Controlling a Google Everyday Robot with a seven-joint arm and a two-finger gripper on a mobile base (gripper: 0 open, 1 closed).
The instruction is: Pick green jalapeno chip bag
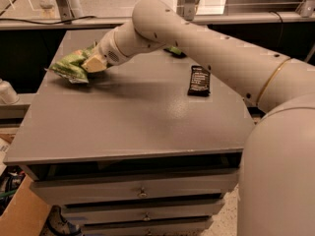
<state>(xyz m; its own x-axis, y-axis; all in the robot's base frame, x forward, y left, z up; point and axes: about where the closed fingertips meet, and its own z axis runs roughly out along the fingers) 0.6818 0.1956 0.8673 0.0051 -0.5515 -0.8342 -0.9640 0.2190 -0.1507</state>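
Observation:
The green jalapeno chip bag [70, 67], light green and crumpled, hangs at the far left of the grey table [133, 122], slightly above its top. My gripper [90, 63] is at the bag's right end, shut on it, with one beige finger [94, 63] showing on top. The arm reaches in from the right across the back of the table. The bag's lettering does not show from here.
A black bar [199, 80] lies on the table right of centre. A bit of a brighter green bag [174, 50] peeks out behind the arm. Drawers [142, 191] sit below the tabletop. A cardboard box [22, 215] stands at the lower left, and a white object [6, 92] is on the left.

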